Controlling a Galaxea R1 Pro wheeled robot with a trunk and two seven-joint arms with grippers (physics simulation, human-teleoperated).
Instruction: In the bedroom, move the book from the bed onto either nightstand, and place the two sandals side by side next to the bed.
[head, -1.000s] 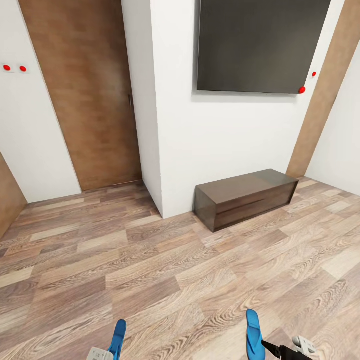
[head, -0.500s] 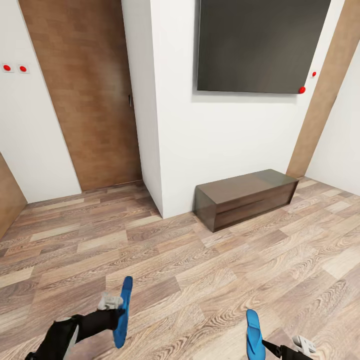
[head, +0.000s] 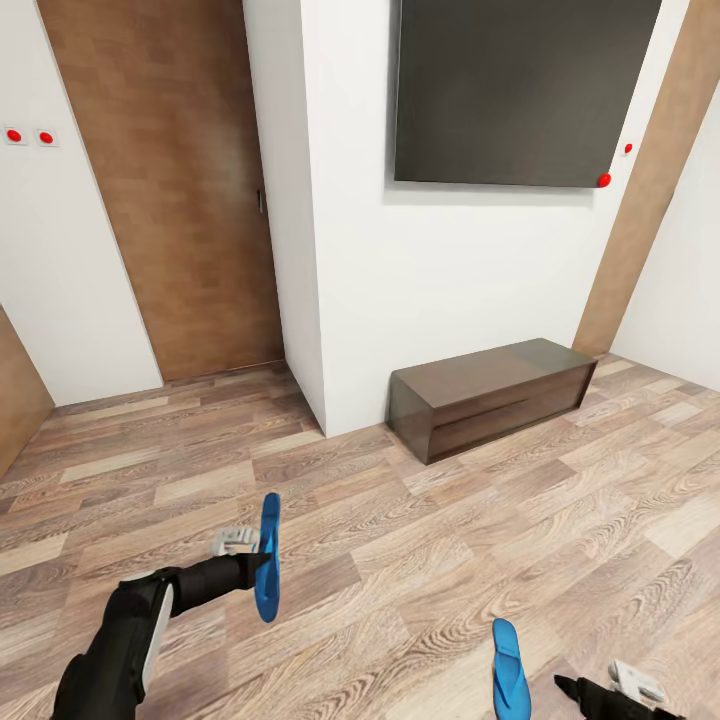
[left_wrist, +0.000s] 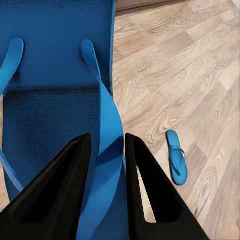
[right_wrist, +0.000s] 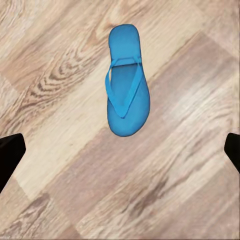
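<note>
Left gripper (left_wrist: 105, 165) pinches one sandal (head: 268, 556) by its strap, edge-on above the floor (head: 420, 560); the right gripper (head: 628, 690), jaws spread wide, hovers beside the second sandal (right_wrist: 127, 102) lying flat. A strap-only pinch could let the sandal swing or slip out. The left wrist view reveals the pinched strap; the head view adds a cabinet (head: 490, 395).

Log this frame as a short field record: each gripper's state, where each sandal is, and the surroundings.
left gripper: shut on a strap of the held sandal, carried on edge above the floor
right gripper: open, fingers wide apart, above the second sandal
second sandal: flat on the wood planks, strap side up, untouched
surroundings: long low cabinet against the white wall, dark wall panel above it, wooden door
</note>
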